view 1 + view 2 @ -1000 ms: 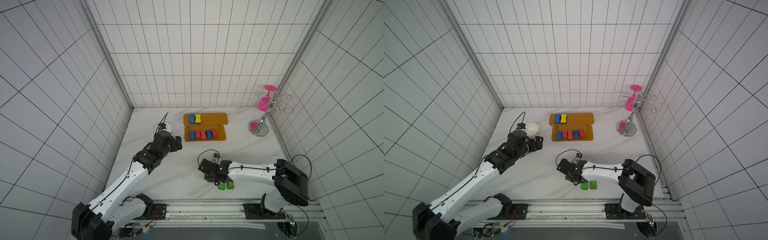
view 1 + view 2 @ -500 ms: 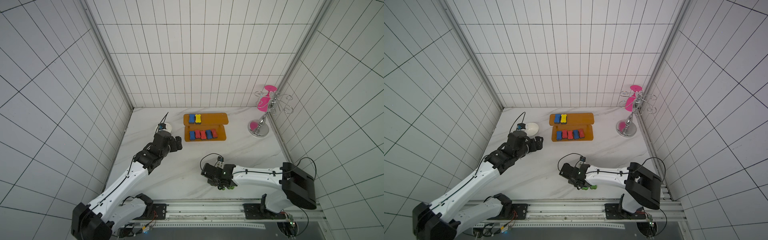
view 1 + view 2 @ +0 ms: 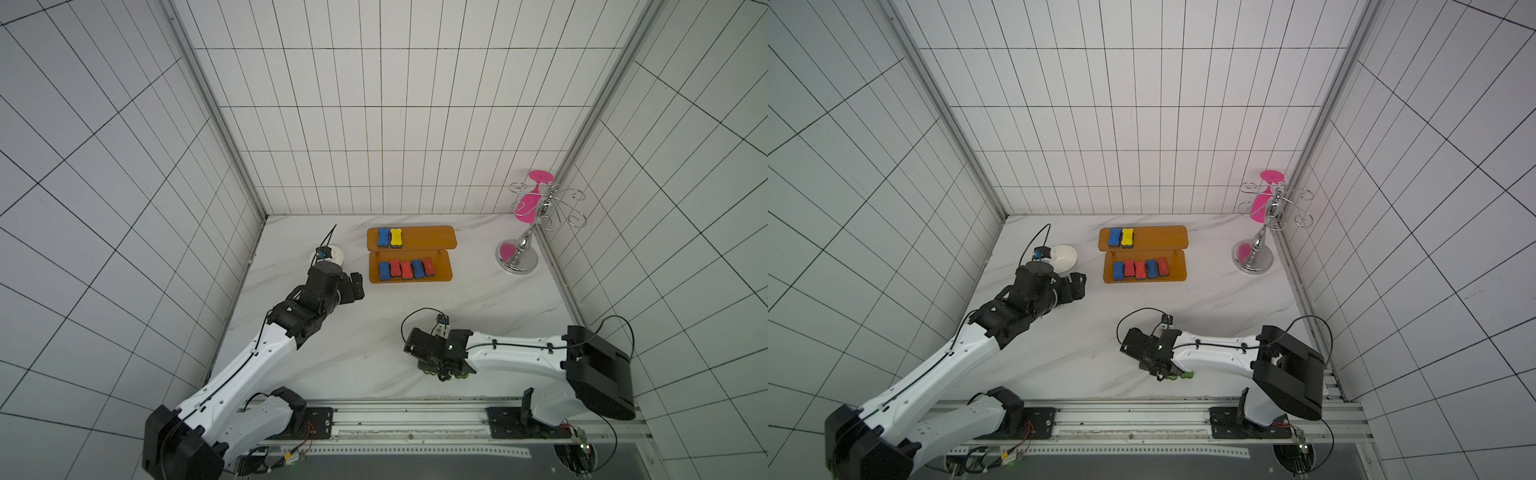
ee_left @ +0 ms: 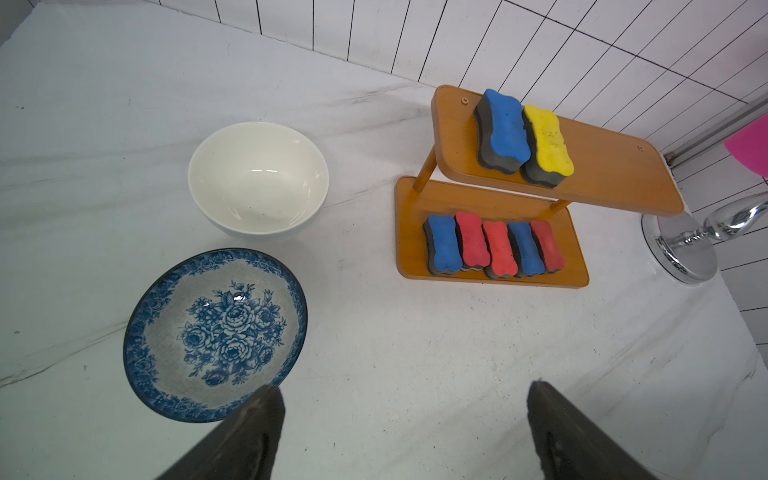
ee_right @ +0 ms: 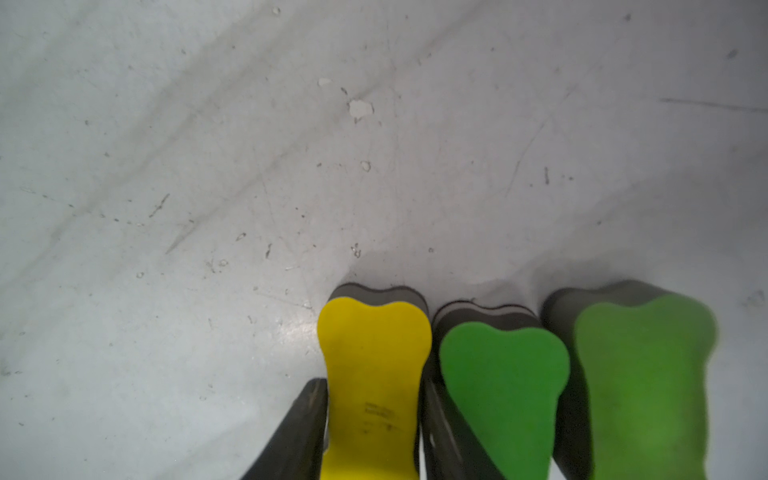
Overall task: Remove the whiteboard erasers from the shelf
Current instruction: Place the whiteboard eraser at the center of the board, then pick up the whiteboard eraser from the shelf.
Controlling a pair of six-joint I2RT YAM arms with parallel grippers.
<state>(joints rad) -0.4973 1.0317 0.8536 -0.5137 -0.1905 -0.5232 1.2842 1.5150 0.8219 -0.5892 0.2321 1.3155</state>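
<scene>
My left gripper (image 4: 403, 386) hangs empty, its dark fingers spread wide, over the white marbled table (image 4: 415, 353) near a blue-flowered porcelain bowl (image 4: 216, 332) and a plain white bowl (image 4: 257, 178). Right of them stands the orange-brown two-tier wooden shelf (image 4: 615, 174). A blue foam eraser (image 4: 505, 126) and a yellow foam eraser (image 4: 546, 141) sit side by side on its upper board. A row of five erasers (image 4: 500, 253), blue, red, red, blue, red, is packed touching on the lower one. I judge these bone-shaped blocks light, soft and squashy. So I would pinch each gently across its narrow waist from above, wedging a finger between neighbours in the lower row. Farther right, my right gripper (image 5: 372, 384) brackets a second yellow eraser (image 5: 374, 353) lying on the table just beside two green erasers (image 5: 505, 374). Its fingers lie close against the flanks, but I cannot tell whether they pinch. Only the right wrist view shows that trio plainly, while a top view gives just a sliver of green (image 3: 1187, 375) under the gripper. The flowered bowl appears in the left wrist view alone.
</scene>
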